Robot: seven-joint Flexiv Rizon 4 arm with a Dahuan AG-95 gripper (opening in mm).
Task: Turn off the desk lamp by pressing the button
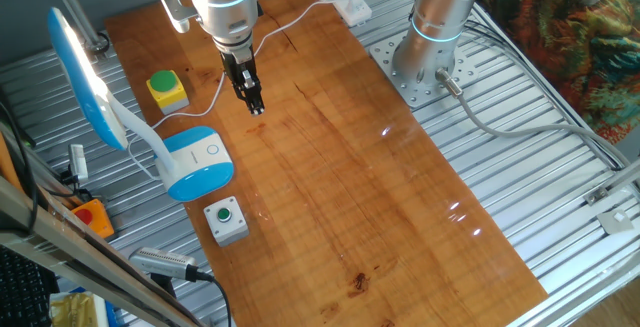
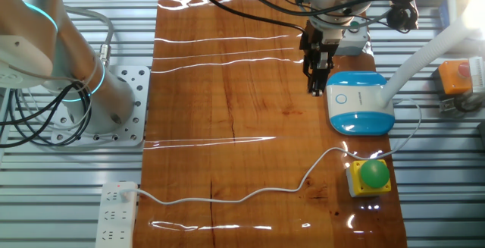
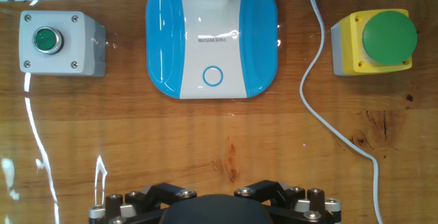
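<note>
Desk lamp (image 1: 197, 163): rounded blue base with white top panel, curved white neck, long blue-edged oval head. Stands upright on the table, just beside the gripper (image 1: 256, 108). Button (image 3: 213, 77): small ringed circle on the panel, apart from the fingertips, untouched.

Bare counter (image 3: 205, 142) lay before the desk lamp (image 3: 212, 39) — grey button box (image 3: 58, 42) and yellow button box (image 3: 373, 42) flanked it.

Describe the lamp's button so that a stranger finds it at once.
On the wooden table stands the desk lamp with its rounded blue base. The button is a small ringed circle on its white panel, flush, unlike the green buttons in the grey box and yellow box.
</note>
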